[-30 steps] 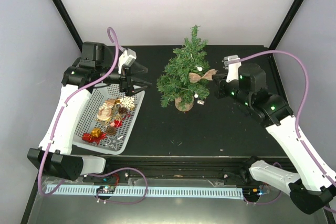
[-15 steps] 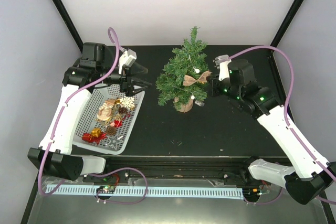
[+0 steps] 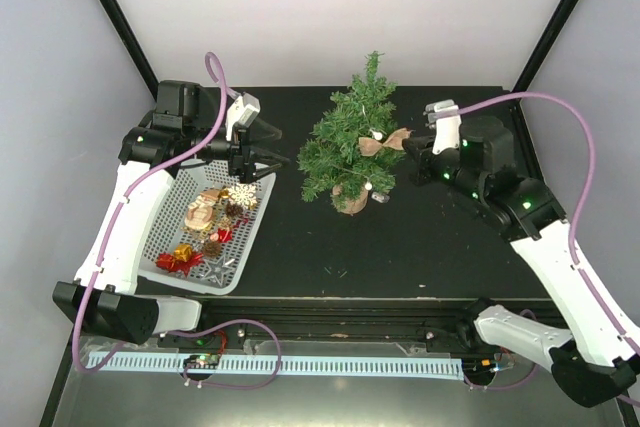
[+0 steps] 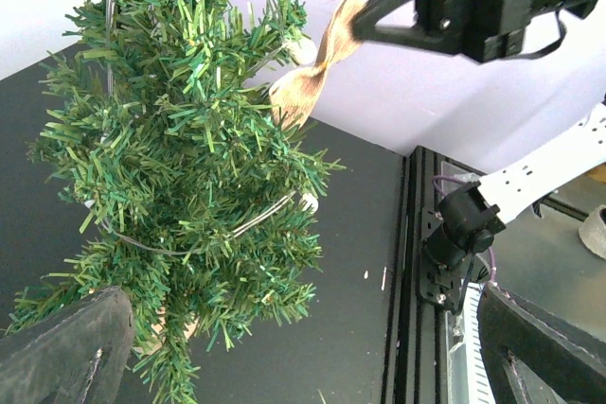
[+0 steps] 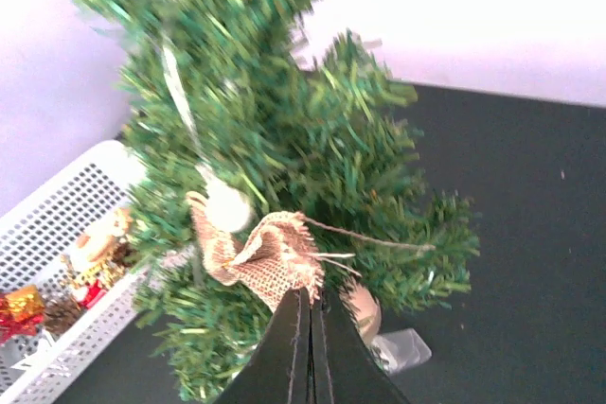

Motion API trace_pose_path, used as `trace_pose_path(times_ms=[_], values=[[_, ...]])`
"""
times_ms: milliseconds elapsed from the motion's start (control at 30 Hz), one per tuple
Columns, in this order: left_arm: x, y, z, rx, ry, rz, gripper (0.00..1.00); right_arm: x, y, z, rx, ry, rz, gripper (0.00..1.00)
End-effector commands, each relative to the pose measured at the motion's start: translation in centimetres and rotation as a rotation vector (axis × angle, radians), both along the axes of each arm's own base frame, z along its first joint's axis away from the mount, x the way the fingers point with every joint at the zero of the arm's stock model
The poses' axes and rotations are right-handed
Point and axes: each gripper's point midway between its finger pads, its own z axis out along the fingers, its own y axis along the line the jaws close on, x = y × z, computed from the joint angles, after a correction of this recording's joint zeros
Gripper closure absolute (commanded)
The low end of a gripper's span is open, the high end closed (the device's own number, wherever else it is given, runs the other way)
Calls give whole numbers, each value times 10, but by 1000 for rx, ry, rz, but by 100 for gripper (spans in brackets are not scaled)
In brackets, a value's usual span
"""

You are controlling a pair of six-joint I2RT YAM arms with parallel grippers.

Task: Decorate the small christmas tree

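The small christmas tree [image 3: 350, 142] stands upright on its round tan base [image 3: 350, 198] at mid-table, with a thin wire of white bulbs wound through it. My right gripper [image 3: 406, 147] is shut on a burlap bow [image 3: 386, 142] and holds it against the tree's right side. In the right wrist view the bow [image 5: 268, 254] sits at the shut fingertips [image 5: 309, 296], next to a white bulb [image 5: 228, 205]. My left gripper [image 3: 277, 146] is open and empty, left of the tree and apart from it. The left wrist view shows the tree [image 4: 180, 167] and the bow [image 4: 314, 71].
A white mesh tray [image 3: 243, 244] at the left holds several ornaments: a snowflake, a pinecone, red and gold pieces. A small clear plastic piece [image 3: 380, 197] lies by the tree base. Black frame posts stand at both back corners.
My right gripper pushed the bow left into the tree, then drew back right and slightly up, bow still held. The left arm has not moved.
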Motion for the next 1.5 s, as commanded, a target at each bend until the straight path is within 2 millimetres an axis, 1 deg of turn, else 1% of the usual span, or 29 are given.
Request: trace_pose_path(times_ms=[0, 267, 367, 500, 600, 800, 900, 1067, 1467], values=[[-3, 1, 9, -21, -25, -5, 1, -11, 3, 33, 2, -55, 70, 99], [-3, 1, 9, -21, -23, -3, 1, -29, 14, 26, -21, 15, 175, 99], [-3, 1, 9, -22, -22, -3, 1, -41, 26, 23, -32, 32, 253, 99], [-3, 1, 9, -24, -20, -3, 1, -50, 42, 9, -60, 80, 323, 99], [-3, 1, 9, -24, -19, -4, 1, -50, 49, 3, -74, 94, 339, 99], [-3, 1, 9, -23, -18, -3, 1, -48, 58, 3, -66, 103, 364, 99], [-3, 1, 9, -23, -19, -3, 1, -44, 58, 1, -76, 102, 348, 99], [-3, 1, 8, -23, -18, -4, 1, -34, 57, -12, -108, 126, 312, 99], [-3, 1, 6, -25, -13, -7, 1, -35, 62, -27, -114, 165, 330, 99]])
